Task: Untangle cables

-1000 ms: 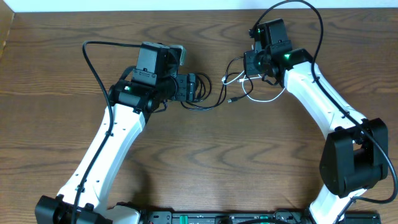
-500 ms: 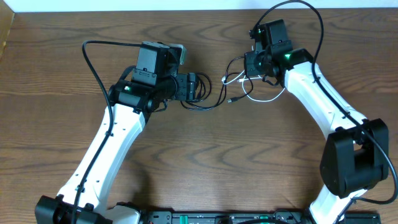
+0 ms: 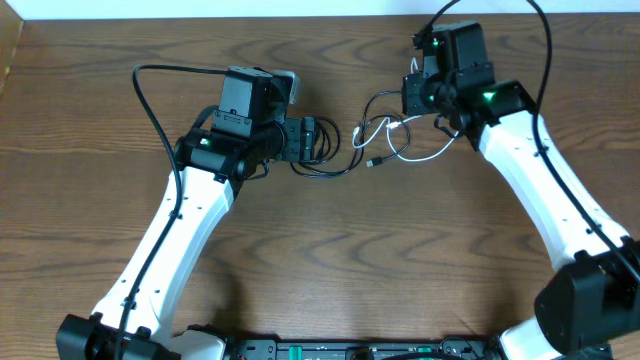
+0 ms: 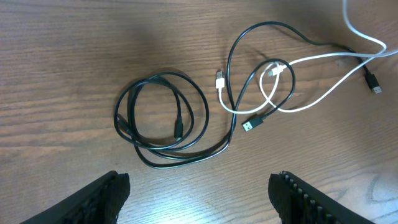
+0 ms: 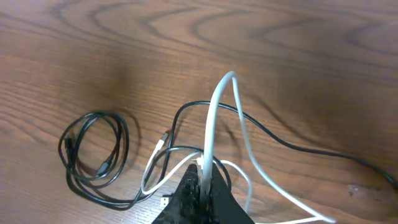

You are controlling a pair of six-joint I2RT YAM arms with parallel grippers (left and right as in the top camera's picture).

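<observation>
The black cable [image 4: 163, 124] lies on the wooden table, coiled at its left end. Its other end loops through the white cable [image 4: 311, 59] further right. Overhead, the black cable [image 3: 335, 172] runs from my left gripper towards the white cable [image 3: 380, 124]. My left gripper [image 4: 199, 182] hovers open just short of the coil and holds nothing; overhead the left gripper [image 3: 320, 140] sits over it. My right gripper [image 5: 204, 186] is shut on the white cable [image 5: 214, 118], which rises steeply out of the fingers. The black coil [image 5: 93, 155] lies to its left. Overhead, the right gripper [image 3: 412, 108] is above the tangle.
Both cables' plugs lie near the crossing: a white plug [image 4: 219, 79] and a black plug [image 4: 250, 125]. A thicker black robot cable [image 3: 150, 100] arcs over the left arm. The table's far edge [image 3: 320, 20] meets a white wall.
My right arm has shifted right and slightly away with the white cable in its grip, pulling the white loops a little. The left arm and the black coil have not moved.
</observation>
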